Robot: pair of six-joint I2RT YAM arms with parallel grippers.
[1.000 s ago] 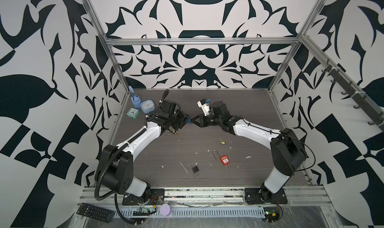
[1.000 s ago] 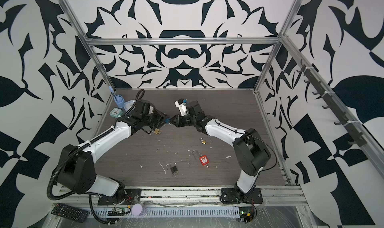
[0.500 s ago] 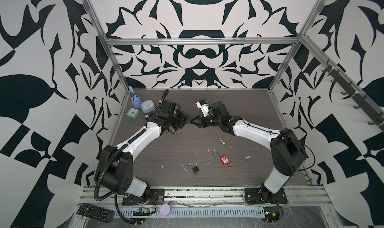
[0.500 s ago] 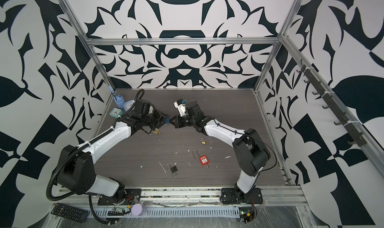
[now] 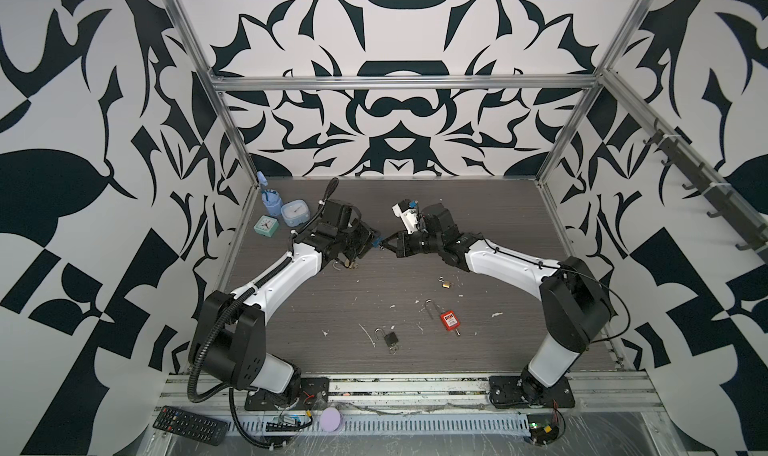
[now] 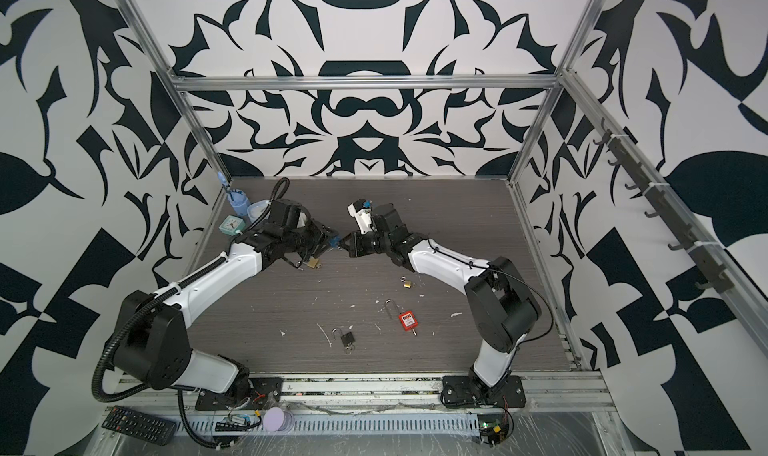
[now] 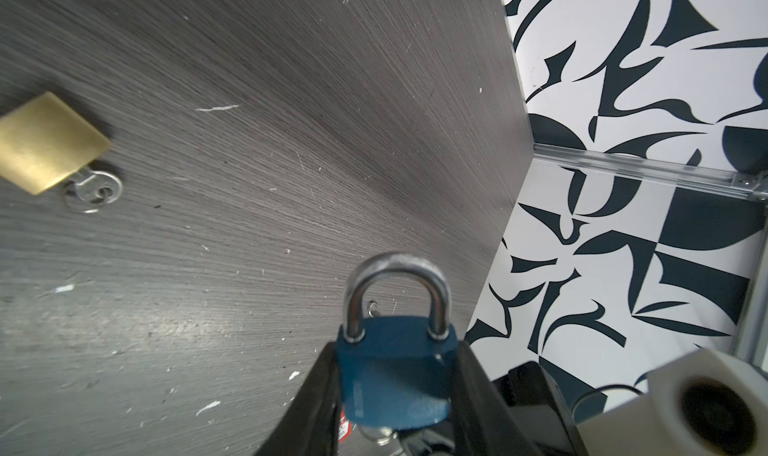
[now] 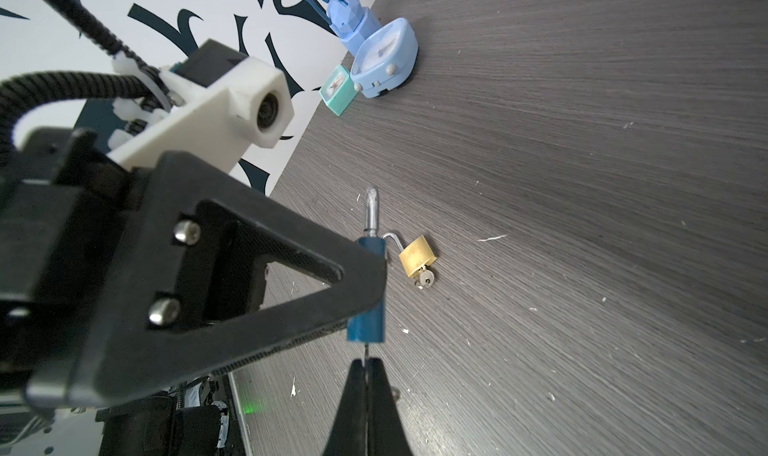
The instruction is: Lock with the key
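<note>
Above the far half of the tabletop [image 5: 490, 234], midway between the two arms: the blue padlock [image 7: 392, 371] is held off the surface by the left end effector [image 5: 366, 242], whose two fingers clamp the narrow sides of the body. The shackle [image 7: 397, 279] points away from the left wrist, and both of its legs enter the body. The keyway end faces the right arm.

The right end effector [image 8: 365, 371] is pressed together on the key [image 8: 366, 349], seen edge-on as a thin blade running from the fingertips straight into the underside of the lock.

Governing relation: the padlock's long axis, shackle to keyway, lies in line with the key shaft and with the right end effector's reach, so lock, key and fingertips form one straight line.

The right arm is the nearer to the key and already has it. The next move is judged to be a roll about that shared line, with the left arm acting only as a vice.

A brass padlock [image 8: 417, 255], with its own key, lies unused on the tabletop just beyond.
</note>
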